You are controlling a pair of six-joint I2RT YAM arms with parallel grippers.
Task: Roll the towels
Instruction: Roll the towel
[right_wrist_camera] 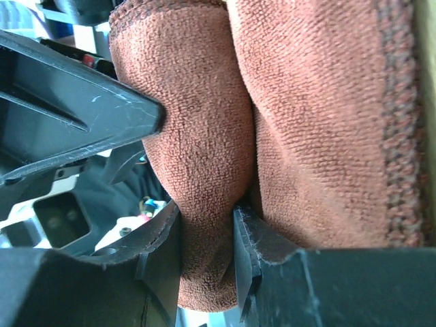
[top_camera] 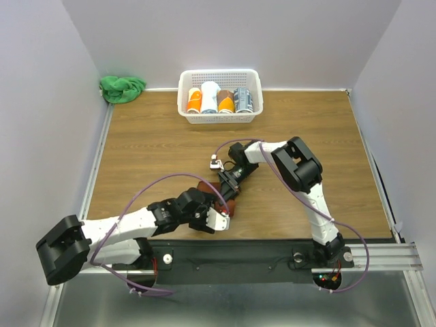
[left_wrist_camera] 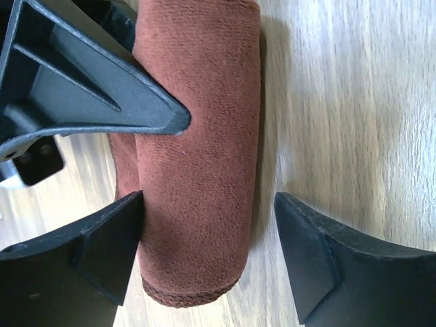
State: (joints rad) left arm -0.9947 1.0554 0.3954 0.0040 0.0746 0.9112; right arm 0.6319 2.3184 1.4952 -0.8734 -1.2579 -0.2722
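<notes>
Jaws spread: left gripper straddles reddish-brown rolled terry towel, long axis across the gap; right gripper pinches towel's fold.

2 towels: one reddish-brown towel, one green towel. 1 basket. 4 rolls: orange roll, white roll, brown-and-orange roll, grey-patterned roll. 2 arms: left arm, right arm. 2 hands: left hand, right hand. 1 table.
</notes>
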